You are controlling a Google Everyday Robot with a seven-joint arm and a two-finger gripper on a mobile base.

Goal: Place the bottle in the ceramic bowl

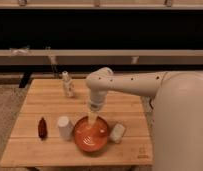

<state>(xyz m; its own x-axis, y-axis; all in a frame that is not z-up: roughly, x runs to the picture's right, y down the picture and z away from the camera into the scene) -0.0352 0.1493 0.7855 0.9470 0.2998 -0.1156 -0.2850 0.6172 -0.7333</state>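
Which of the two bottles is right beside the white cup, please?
The small dark red-brown bottle, just left of the white cup. The pale bottle stands alone farther back; the gripper hangs over the orange bowl.

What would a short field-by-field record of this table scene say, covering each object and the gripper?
table: wooden
bottle: upright near the back edge, apart from the bowl
ceramic bowl: front centre, orange-red
gripper: open, pointing down just over the bowl
white cup: beside the bowl, on its left in view
dark bottle: front left, lying on its side
pale object: right of the bowl, kind unclear
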